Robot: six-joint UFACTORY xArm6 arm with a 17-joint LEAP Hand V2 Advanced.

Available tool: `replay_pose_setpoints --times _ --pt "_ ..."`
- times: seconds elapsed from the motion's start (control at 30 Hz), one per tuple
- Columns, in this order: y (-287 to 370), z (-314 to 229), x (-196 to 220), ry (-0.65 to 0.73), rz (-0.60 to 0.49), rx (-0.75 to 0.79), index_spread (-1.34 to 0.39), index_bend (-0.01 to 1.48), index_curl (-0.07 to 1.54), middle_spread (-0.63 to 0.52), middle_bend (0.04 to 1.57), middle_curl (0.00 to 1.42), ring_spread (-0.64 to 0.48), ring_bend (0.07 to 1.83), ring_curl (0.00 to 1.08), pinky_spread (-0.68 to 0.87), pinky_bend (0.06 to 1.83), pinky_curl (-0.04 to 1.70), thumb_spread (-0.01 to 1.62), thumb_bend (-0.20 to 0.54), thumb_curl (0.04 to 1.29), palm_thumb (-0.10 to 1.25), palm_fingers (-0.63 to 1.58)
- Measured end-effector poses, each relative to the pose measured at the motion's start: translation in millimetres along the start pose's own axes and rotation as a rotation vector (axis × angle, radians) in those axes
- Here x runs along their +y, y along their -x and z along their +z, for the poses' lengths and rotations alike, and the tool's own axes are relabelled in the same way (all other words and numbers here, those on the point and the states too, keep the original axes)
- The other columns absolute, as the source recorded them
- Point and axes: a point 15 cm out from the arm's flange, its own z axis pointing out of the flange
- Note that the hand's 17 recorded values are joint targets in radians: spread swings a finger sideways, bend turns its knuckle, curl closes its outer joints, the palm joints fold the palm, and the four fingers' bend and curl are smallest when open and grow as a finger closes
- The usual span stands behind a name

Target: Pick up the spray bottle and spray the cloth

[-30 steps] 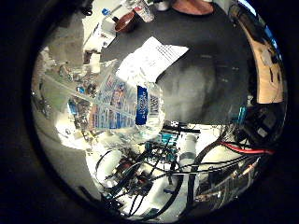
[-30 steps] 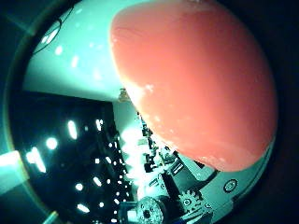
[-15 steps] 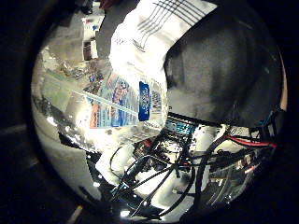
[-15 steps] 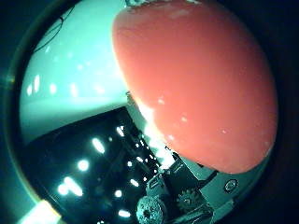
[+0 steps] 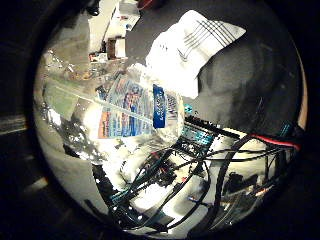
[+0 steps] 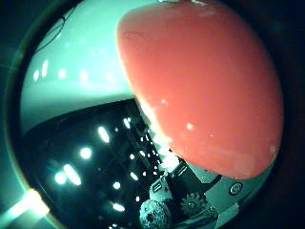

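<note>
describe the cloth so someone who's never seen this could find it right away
Start at the dark grey surface beyond the clear spray bottle close to the palm. The cloth lies crumpled on it, past the bottle. It is the only white fabric, with thin dark stripes near one corner.

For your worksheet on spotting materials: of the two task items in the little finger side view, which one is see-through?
The spray bottle: clear plastic with a blue-and-red label, close against the palm. The cloth beyond it is opaque white with dark stripes.
</note>
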Motion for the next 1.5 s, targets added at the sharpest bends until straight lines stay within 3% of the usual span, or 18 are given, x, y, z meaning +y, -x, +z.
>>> replay_pose_setpoints --times 0.37,0.67,0.97,1.23,1.5 --pt "-67 37 -38 0.088 0.138 -0.040 -0.27 1.18 0.69 -0.20 1.35 0.77 -0.20 1.47 0.63 -0.30 1.31 0.65 0.90 -0.010 1.07 0.99 1.20" --pt "-62 37 -35 0.084 0.108 -0.039 -0.27 1.19 0.69 -0.20 1.35 0.77 -0.20 1.47 0.63 -0.31 1.32 0.64 0.91 -0.010 1.07 0.98 1.20" --pt "-6 62 -9 0.094 -0.127 0.003 -0.27 1.19 0.69 -0.20 1.35 0.77 -0.21 1.47 0.63 -0.31 1.32 0.64 0.93 -0.009 1.07 0.99 1.20" --pt "57 89 -5 -0.034 -0.348 0.085 -0.27 1.19 0.69 -0.20 1.35 0.77 -0.21 1.47 0.64 -0.31 1.32 0.65 0.94 -0.009 1.07 0.99 1.19" --pt "119 180 12 -0.042 -0.582 0.098 -0.27 1.19 0.69 -0.20 1.35 0.77 -0.21 1.46 0.64 -0.31 1.32 0.65 0.94 -0.009 1.07 0.98 1.19"
